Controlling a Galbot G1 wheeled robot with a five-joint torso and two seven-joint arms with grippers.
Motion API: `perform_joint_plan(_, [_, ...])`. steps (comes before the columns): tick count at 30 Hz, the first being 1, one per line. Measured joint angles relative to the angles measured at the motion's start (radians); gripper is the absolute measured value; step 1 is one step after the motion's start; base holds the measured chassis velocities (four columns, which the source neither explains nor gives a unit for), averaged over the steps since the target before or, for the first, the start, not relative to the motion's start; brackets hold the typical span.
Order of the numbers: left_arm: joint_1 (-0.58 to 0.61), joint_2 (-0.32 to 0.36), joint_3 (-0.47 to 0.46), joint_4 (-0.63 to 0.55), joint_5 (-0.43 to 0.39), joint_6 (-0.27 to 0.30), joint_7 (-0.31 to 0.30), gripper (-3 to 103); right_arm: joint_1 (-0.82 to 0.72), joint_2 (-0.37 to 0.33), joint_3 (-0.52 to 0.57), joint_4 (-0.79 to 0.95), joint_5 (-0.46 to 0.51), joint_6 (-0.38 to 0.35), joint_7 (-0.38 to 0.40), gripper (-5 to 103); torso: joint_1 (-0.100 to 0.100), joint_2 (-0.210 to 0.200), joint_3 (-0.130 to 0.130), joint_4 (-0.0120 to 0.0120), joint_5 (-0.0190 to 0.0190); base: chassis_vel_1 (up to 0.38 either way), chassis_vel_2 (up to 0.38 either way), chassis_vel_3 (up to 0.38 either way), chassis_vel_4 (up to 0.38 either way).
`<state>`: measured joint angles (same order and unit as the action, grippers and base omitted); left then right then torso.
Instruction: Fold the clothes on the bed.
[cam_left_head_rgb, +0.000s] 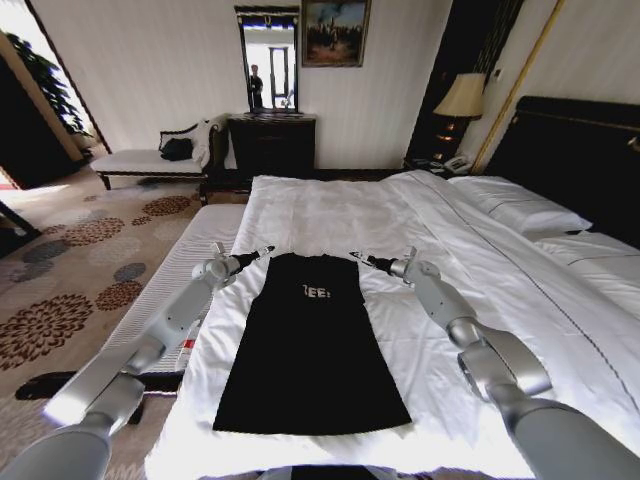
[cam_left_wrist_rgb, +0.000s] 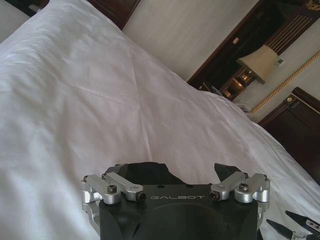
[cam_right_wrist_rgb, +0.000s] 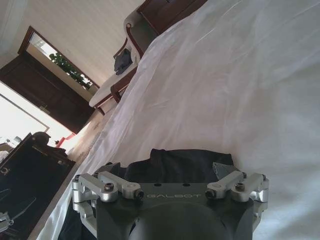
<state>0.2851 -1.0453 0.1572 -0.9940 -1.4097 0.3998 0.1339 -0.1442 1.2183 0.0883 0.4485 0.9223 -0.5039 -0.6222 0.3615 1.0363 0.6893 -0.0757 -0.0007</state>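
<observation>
A black T-shirt (cam_left_head_rgb: 308, 350) lies flat on the white bed (cam_left_head_rgb: 480, 270), its body spread out and widening toward the near hem, with white lettering near the far end. My left gripper (cam_left_head_rgb: 264, 250) sits at the shirt's far left corner and my right gripper (cam_left_head_rgb: 358, 260) at its far right corner. Both point inward at the cloth. In the left wrist view the left gripper (cam_left_wrist_rgb: 172, 172) stands open with black fabric (cam_left_wrist_rgb: 147, 172) at its fingers. In the right wrist view the right gripper (cam_right_wrist_rgb: 167, 167) is open with the shirt's edge (cam_right_wrist_rgb: 185, 165) between its pads.
The duvet spreads wide to the right toward the pillows (cam_left_head_rgb: 520, 205) and dark headboard (cam_left_head_rgb: 580, 160). A white-cushioned bench (cam_left_head_rgb: 185, 275) runs along the bed's left side. Beyond are a dark dresser (cam_left_head_rgb: 272, 145), a chaise (cam_left_head_rgb: 150, 160) and a lamp (cam_left_head_rgb: 462, 98).
</observation>
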Motion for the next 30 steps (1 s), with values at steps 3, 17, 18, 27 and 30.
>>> perform_joint_plan(3, [0.010,0.002,-0.004,-0.015,0.003,-0.004,0.000,100,0.001,0.008,0.007,-0.017,-0.017,0.014,-0.009,100,0.000,0.000,0.000,-0.0002,0.0000,0.000,0.000,0.000,0.000])
perform_joint_plan(17, [0.038,0.018,-0.007,-0.089,0.010,-0.024,0.001,100,0.012,0.042,0.033,-0.092,-0.092,0.085,-0.047,100,0.000,0.000,0.000,0.0005,0.0001,0.000,0.000,0.000,0.000])
perform_joint_plan(18, [0.039,0.018,-0.007,-0.092,0.010,-0.025,0.002,100,0.010,0.042,0.033,-0.093,-0.092,0.088,-0.046,100,0.000,0.000,0.000,0.0006,0.0001,0.000,0.000,0.000,0.000])
perform_joint_plan(27, [0.057,0.028,-0.009,-0.132,0.010,-0.031,0.005,100,0.004,0.035,0.042,-0.099,-0.091,0.111,-0.038,100,0.000,0.000,0.000,0.0002,0.0002,0.000,0.000,0.000,0.000])
perform_joint_plan(30, [0.058,0.029,-0.009,-0.138,0.010,-0.031,0.004,100,0.004,0.031,0.043,-0.099,-0.091,0.113,-0.037,100,0.000,0.000,0.000,0.0002,0.0002,0.000,0.000,0.000,0.000])
